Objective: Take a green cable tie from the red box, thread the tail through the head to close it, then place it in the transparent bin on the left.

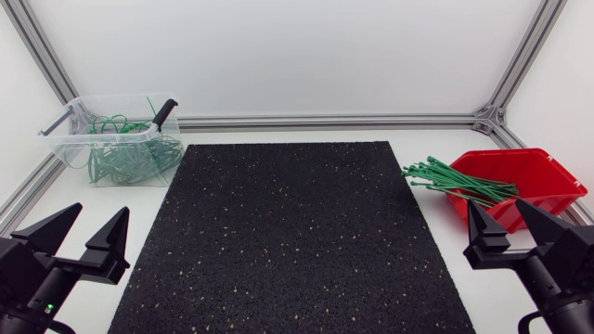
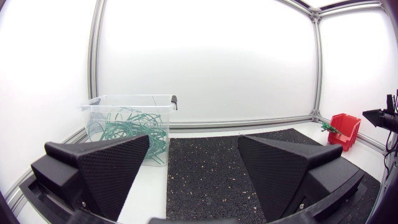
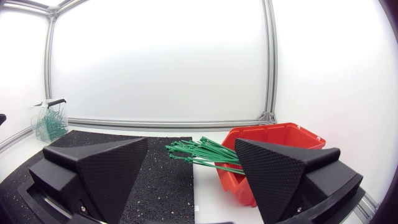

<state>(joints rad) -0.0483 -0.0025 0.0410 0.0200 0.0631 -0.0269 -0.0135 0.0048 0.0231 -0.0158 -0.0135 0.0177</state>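
Covering mid-table: black mat. Transparent bin, far left, holds looped ties. Red box sits far right. L gripper and R gripper: fingers spread wide, nothing held, at near edge. Green cable ties lie straight, projecting over box rim. Pick, thread, deposit all outstanding for this tie.

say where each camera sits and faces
Head view: above the table, looking down on transparent bin and red box; left fingers and right fingers at its lower corners.
Left wrist view: wrist-mounted, facing the transparent bin; own open fingers show.
Right wrist view: wrist-mounted, facing the red box; own open fingers show.
Shared: all show transparent bin and red box.
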